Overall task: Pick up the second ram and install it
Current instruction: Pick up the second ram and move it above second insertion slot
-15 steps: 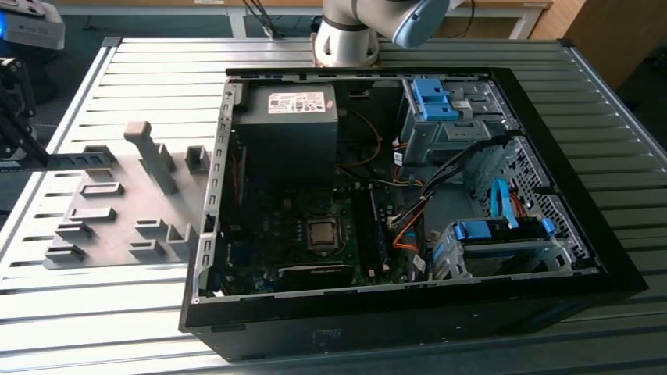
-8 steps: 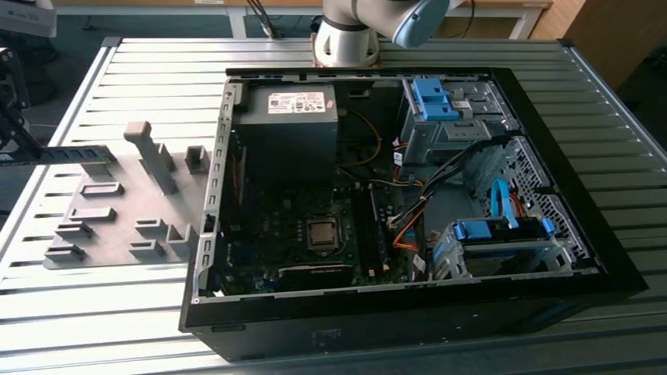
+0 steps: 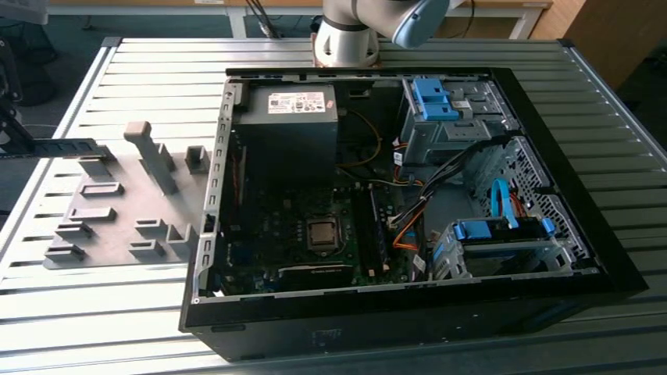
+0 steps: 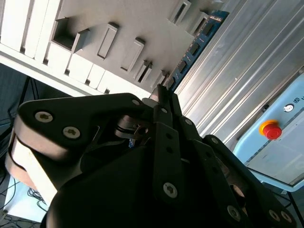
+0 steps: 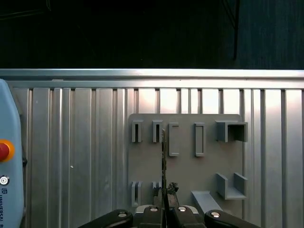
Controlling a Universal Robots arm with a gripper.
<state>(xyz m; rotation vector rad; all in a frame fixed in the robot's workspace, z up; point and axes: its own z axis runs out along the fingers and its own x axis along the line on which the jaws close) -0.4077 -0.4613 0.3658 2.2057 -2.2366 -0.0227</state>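
Pincer [image 5: 164, 194] pinching second ram [image 5: 164, 152] edge-on between my jaws, at grey holder plate [image 5: 190, 173] on slatted table [image 5: 71, 142]; open computer case [image 3: 417, 328] just beside plate.

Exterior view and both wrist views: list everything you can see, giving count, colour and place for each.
table: one, silver slats, under everything
computer case: one, black, open, on the table towards the exterior view's right
power supply: one, dark grey with a pale label, in a far corner of the case
holder plate: one, grey with raised blocks, on the table at the exterior view's left of the case
control box: one, pale blue, at the table's edge
stop button: one, red on yellow, on the control box
ram stick: one, blue-green, gripped in the hand, near the holder plate
arm: one, pale grey, base behind the case
hand: one, black, shut on the ram stick
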